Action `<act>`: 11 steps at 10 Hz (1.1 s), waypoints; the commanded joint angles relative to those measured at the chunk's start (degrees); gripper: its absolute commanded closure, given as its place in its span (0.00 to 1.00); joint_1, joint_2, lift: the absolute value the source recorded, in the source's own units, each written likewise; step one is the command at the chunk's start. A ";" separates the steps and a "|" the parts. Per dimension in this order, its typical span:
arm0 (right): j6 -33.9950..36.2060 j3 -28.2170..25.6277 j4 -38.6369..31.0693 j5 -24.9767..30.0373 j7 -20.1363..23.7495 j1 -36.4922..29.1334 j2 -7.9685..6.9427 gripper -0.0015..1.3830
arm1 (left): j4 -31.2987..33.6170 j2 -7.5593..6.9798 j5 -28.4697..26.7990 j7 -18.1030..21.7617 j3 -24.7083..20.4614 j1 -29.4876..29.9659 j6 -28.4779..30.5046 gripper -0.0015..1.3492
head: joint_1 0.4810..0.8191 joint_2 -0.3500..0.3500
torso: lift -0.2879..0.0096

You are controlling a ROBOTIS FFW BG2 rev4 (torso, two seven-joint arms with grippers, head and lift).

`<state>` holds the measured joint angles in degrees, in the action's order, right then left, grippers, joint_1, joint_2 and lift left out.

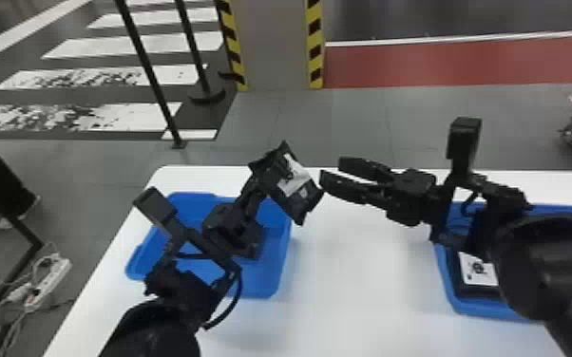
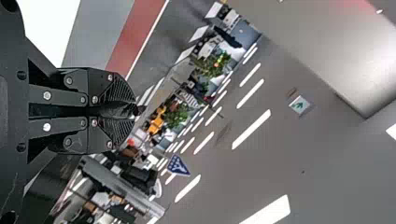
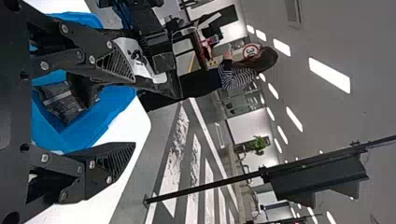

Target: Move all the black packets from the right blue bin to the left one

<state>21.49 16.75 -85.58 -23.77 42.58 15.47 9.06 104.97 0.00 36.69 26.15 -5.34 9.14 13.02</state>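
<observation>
A black packet with a white label is held tilted above the right edge of the left blue bin by my left gripper. In the left wrist view, the left gripper is shut on a thin dark edge of it. My right gripper stands open just right of the packet, pointing towards it. The right wrist view has the right gripper with its fingers apart, the held packet partly behind one, and a dark packet inside the left bin. Another packet lies in the right blue bin.
Both bins stand on a white table, with a wide gap of tabletop between them. The right forearm covers much of the right bin, and the left arm crosses over the left bin. A power strip lies beyond the table's left edge.
</observation>
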 commanded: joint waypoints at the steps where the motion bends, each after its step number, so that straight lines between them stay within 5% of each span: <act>1: -1.81 -3.48 -3.08 1.71 -0.04 -3.80 0.17 0.11 | 0.01 0.15 -2.58 -2.24 -0.64 0.98 -6.98 0.90 | 0.58 0.76 | 0.60; 4: -0.82 -7.78 -6.32 1.98 -1.36 -7.74 0.26 0.13 | 0.01 0.15 -20.25 -10.94 -4.07 3.65 -16.68 0.90 | 0.57 0.80 | 0.60; 8: 1.29 -8.05 -8.57 1.89 -2.24 -8.86 0.35 0.13 | -0.13 0.15 -34.31 -13.84 -7.76 4.64 -13.59 0.90 | 0.63 0.87 | 0.60; 9: 1.29 -8.14 -8.99 1.98 -2.24 -8.86 0.44 0.13 | -0.13 0.15 -33.43 -14.63 -7.67 5.34 -14.86 0.72 | 0.63 0.89 | 0.60; 11: 3.12 -11.30 -18.13 8.92 -6.10 -13.36 0.44 0.13 | 0.29 0.15 -32.82 -14.63 -6.35 5.90 -18.65 0.12 | 0.63 0.89 | 0.60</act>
<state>23.64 6.60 -100.11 -17.39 36.84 3.93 9.54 105.04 0.00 3.70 11.47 -12.26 14.96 -3.88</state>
